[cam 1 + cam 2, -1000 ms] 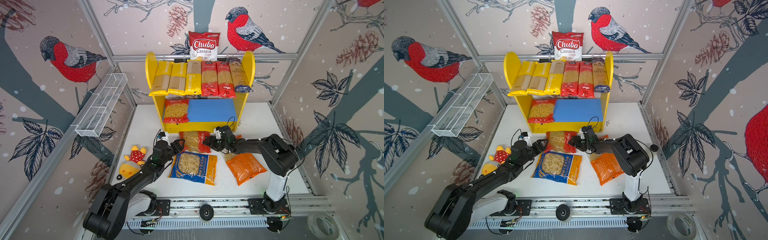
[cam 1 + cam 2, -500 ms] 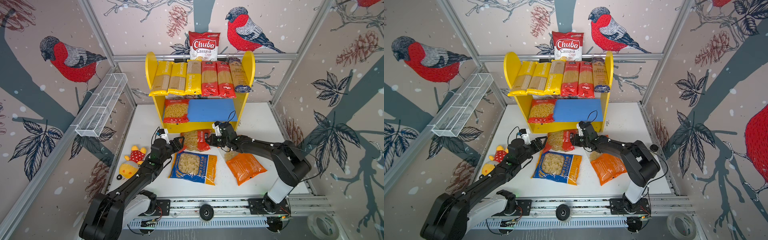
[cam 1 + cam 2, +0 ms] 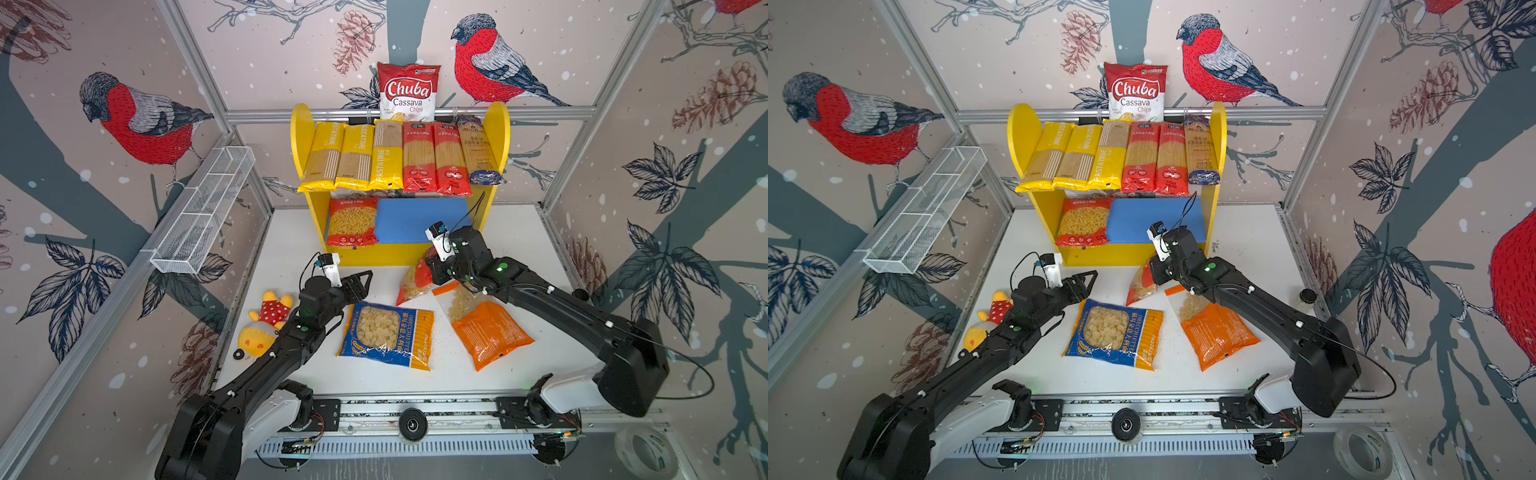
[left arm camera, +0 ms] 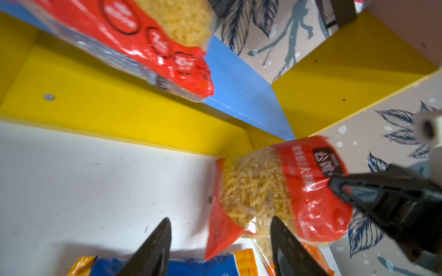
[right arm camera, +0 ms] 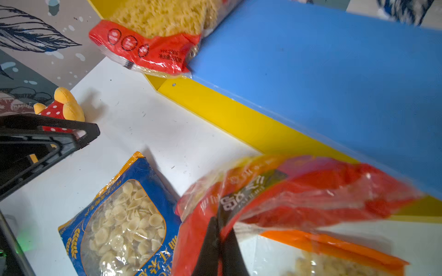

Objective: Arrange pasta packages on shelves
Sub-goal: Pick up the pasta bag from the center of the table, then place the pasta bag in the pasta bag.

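Note:
My right gripper [image 3: 434,266] [image 5: 220,227] is shut on the top edge of a squat red short-pasta bag [image 3: 415,280] [image 5: 299,196]. The bag hangs tilted just off the table in front of the shelves [image 3: 496,137]. Their blue lower board [image 3: 415,220] holds one red bag [image 3: 352,222] at its left end. Several long pasta packages [image 3: 399,158] lie across the upper board. My left gripper [image 3: 361,282] [image 4: 220,218] is open and holds nothing, just left of the hanging bag [image 4: 275,191]. A blue bag [image 3: 386,334] and an orange bag [image 3: 488,332] lie flat on the table.
A Chuba chips bag [image 3: 409,91] stands behind the shelves. A polka-dot plush toy [image 3: 266,320] lies beside my left arm. A white wire basket [image 3: 203,212] hangs on the left wall. A tape roll [image 3: 642,451] sits outside the front right corner.
My right gripper has shut on the red bag's edge and raised it, so the bag now hangs instead of lying flat. My left gripper has stayed open and shifted slightly.

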`<state>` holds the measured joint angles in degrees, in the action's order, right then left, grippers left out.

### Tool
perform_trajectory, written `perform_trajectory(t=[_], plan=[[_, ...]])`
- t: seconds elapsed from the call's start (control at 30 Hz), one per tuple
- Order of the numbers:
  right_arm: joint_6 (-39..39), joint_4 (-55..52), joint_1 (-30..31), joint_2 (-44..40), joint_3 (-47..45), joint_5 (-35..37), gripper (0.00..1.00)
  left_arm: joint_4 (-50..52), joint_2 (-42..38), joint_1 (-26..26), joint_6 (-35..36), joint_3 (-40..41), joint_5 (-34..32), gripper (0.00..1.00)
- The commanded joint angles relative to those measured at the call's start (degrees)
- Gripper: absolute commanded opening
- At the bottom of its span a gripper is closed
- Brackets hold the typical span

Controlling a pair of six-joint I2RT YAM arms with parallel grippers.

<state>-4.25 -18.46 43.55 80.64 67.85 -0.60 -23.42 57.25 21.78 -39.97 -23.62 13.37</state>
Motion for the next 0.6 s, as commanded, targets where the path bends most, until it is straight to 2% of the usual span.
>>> perform_trajectory(t=[0.0,0.17,0.27,0.37,0.43,0.57], plan=[[11.25,5.19,1.99,-2.65,2.1,6.35,0.0,-2.35,-0.73,1.61,4.38,-0.03,-1.67,0.65],[25.97,14.07,5.73,-5.55,-0.95,6.78,0.0,-4.67,-0.7,3.41,6.25,1.58,-4.5,0.64],[31.05,16.23,7.35,-5.12,-1.67,3.07,0.0,-6.08,-0.48,4.19,6.89,2.6,-5.62,0.64],[34.53,15.27,9.21,-3.52,-0.51,2.5,0.0,-6.45,-1.03,4.44,6.88,3.89,-8.05,0.64],[32.92,13.64,10.45,-3.17,1.6,3.35,0.0,-3.4,-2.51,4.41,5.98,3.97,-12.53,0.64],[27.43,13.92,9.7,-5.8,1.99,-7.95,0.0,4.85,-10.16,4.41,5.28,3.04,-25.36,0.63]])
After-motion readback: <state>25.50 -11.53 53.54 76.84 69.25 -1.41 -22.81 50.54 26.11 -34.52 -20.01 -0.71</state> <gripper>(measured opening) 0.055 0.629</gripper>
